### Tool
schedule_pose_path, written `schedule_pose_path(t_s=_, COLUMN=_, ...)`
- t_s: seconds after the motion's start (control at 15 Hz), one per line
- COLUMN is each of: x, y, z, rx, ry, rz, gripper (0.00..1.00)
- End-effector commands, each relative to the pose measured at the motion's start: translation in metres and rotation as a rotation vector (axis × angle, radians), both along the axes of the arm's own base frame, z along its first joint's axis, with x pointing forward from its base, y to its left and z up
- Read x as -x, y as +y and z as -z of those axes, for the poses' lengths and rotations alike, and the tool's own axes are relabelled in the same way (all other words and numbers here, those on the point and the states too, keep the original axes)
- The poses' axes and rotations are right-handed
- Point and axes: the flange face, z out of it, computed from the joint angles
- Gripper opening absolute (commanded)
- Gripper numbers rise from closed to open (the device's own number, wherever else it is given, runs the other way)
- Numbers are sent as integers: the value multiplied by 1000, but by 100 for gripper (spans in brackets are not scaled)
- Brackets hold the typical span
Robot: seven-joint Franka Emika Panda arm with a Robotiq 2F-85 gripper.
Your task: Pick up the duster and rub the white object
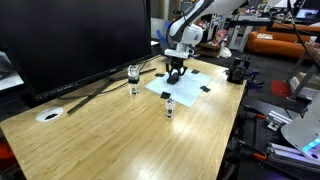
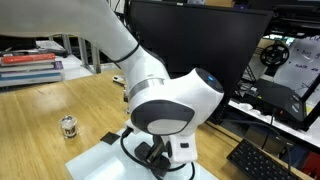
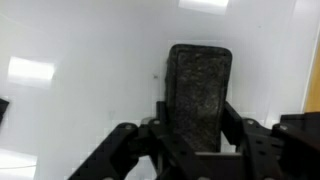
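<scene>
In the wrist view my gripper (image 3: 195, 130) is shut on the duster (image 3: 198, 92), a dark grey rectangular eraser pad held between the two black fingers. The pad lies against the white object (image 3: 80, 80), a glossy white board that fills the wrist view. In an exterior view the gripper (image 1: 177, 70) is down on the white board (image 1: 190, 86), which lies flat on the wooden table. In an exterior view the arm's wrist (image 2: 165, 150) stands over the board; the duster is hidden there.
A large black monitor (image 1: 70, 40) stands at the back of the wooden table (image 1: 120, 140). Two small glass jars (image 1: 133, 73) (image 1: 170, 107) stand near the board, black clips (image 1: 205, 90) at its edges, a white cable grommet (image 1: 50, 114) and cables to the left.
</scene>
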Motion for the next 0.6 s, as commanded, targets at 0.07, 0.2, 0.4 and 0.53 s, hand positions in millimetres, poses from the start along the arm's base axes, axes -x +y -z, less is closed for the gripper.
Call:
schedule_pose_path(t_s=0.07, x=-24, y=0, z=41, rx=21, ry=12, rz=-18, gripper=30)
schedule_pose_path(t_s=0.2, x=-29, y=0, z=43, rx=17, ry=11, rz=-25, gripper=30)
schedule_pose_path(t_s=0.4, x=-38, y=1, z=41, rx=10, ry=2, rz=-33, gripper=30)
schedule_pose_path(t_s=0.53, x=-40, y=2, z=41, rx=7, ry=4, rz=-37, gripper=30)
